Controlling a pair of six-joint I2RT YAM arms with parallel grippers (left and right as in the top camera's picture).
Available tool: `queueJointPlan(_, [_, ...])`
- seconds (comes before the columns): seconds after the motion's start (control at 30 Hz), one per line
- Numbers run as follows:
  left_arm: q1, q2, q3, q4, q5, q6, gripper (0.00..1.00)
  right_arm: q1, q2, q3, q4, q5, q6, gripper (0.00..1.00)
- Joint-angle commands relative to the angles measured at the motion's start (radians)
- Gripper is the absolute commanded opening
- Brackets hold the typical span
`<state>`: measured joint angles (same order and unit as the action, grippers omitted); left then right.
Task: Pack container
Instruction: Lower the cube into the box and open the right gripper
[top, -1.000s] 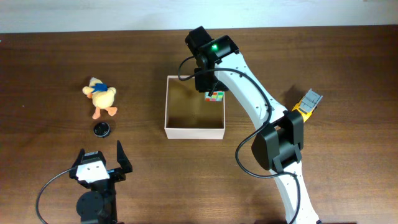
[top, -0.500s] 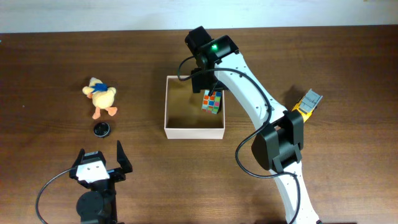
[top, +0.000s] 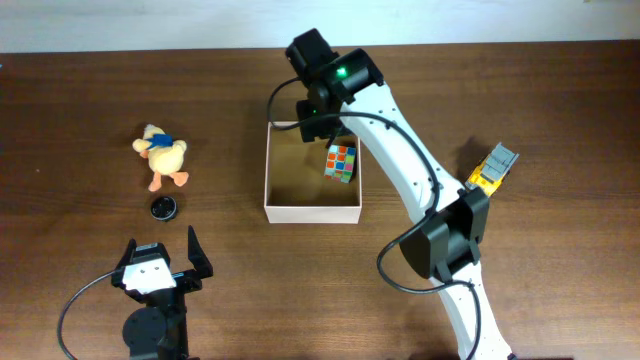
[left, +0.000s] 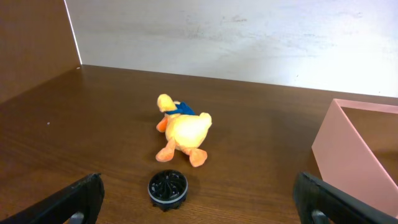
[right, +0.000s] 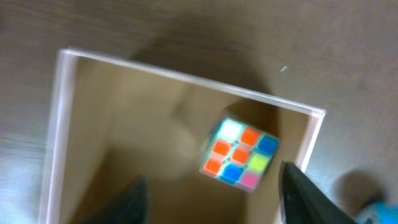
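The right gripper (right: 214, 186) hangs over the back of the box (top: 312, 212) with its fingers spread and nothing between them. Straight below it, the cube (right: 241, 154) lies tilted on the tan floor, against the wall nearest the arm's own base and clear of both fingertips. The rest of the floor under the gripper is bare.

The left gripper (left: 199, 199) is spread wide and empty, well above the surface (top: 80, 90). Just ahead of it lies a black disc (left: 167, 186), beyond that the duck (left: 183, 130), and the box wall stands off to one side.

The box looks light and thin-walled, so it would likely slide if nudged and flex if squeezed. If it must be held, pinching one wall at the rim, near a corner, seems the stiffest place.
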<state>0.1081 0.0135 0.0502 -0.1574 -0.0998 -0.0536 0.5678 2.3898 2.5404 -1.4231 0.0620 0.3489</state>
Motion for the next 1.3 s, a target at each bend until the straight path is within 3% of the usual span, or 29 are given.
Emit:
queueJointPlan(0.0, [0.005, -0.008, -0.006, 0.003, 0.018, -0.013, 0.99, 0.043, -0.029, 0.022, -0.031, -0.006, -0.013, 0.37])
queueJointPlan(0.17, [0.005, -0.008, -0.006, 0.003, 0.018, -0.013, 0.99, 0.081, -0.027, -0.013, -0.069, -0.006, -0.012, 0.16])
queueJointPlan(0.33, [0.005, -0.008, -0.006, 0.003, 0.018, -0.013, 0.99, 0.079, -0.027, -0.117, -0.066, -0.003, 0.003, 0.04])
queueJointPlan(0.8, [0.005, -0.008, -0.006, 0.003, 0.018, -0.013, 0.99, -0.018, -0.027, -0.327, 0.040, -0.002, -0.005, 0.04])
queueJointPlan(1.27, [0.005, -0.008, -0.006, 0.003, 0.018, -0.013, 0.99, -0.019, -0.027, -0.376, 0.067, -0.002, -0.021, 0.04])
